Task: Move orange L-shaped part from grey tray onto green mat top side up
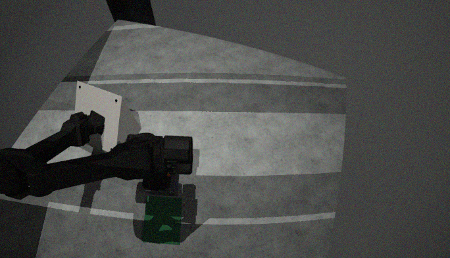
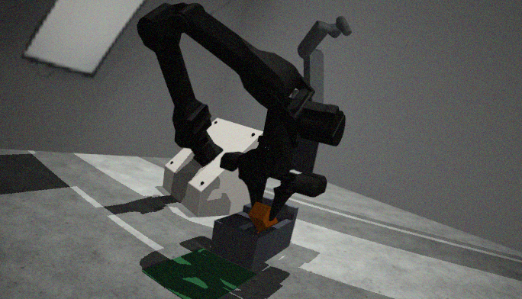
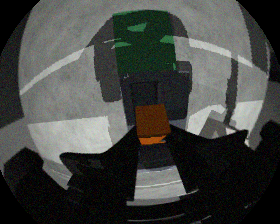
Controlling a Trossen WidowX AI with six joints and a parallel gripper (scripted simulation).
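The orange part (image 2: pixel 262 220) (image 3: pixel 152 116) is tipped, with its raised end standing above the rim of the grey tray (image 2: pixel 233 243) (image 3: pixel 179 100). Its lower end is hidden. Only a speck of the part (image 1: pixel 168 174) shows in the top view, under the arm. My gripper (image 2: pixel 263 210) (image 3: pixel 150 126) is shut on the raised end, one finger on each side, right over the tray. A dark pocket recess shows beside the part in the wrist view. The green mat (image 1: pixel 160 205) (image 2: pixel 204 267) (image 3: pixel 145 57) lies flat beside the tray with nothing on it.
A white-topped block with dark holes (image 1: pixel 99 108) (image 2: pixel 234 138) stands behind the tray, near the arm's lower links. A grey post-like object (image 2: pixel 316 72) stands farther back. Dark shadows of the arm fall across the mat and the floor.
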